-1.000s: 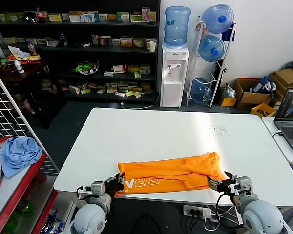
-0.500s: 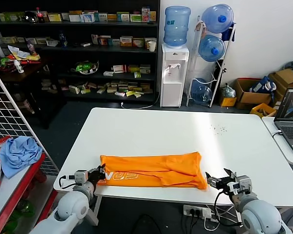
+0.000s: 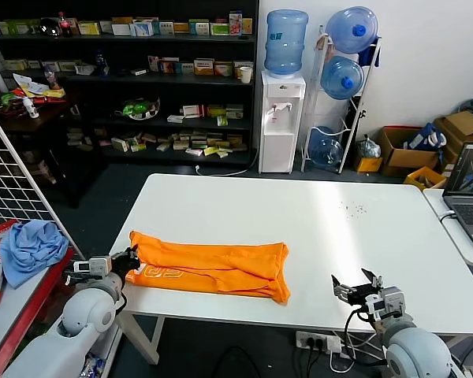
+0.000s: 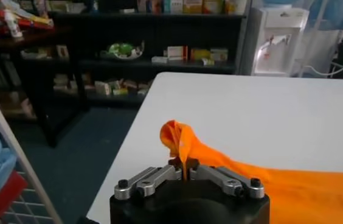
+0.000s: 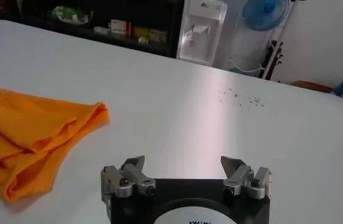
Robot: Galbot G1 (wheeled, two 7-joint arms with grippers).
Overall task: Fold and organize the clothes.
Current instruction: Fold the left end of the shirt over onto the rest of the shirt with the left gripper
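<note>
My left gripper (image 4: 184, 172) is pinched tight on one end of the orange T-shirt (image 3: 209, 268), which lies in a long folded strip on the white table (image 3: 315, 220), near its left front corner. If I pull farther left, the shirt could slide off the edge or unfold. My left arm reaches in low from that corner. My right gripper (image 5: 185, 172) waits spread wide and empty, apart from the shirt.
</note>
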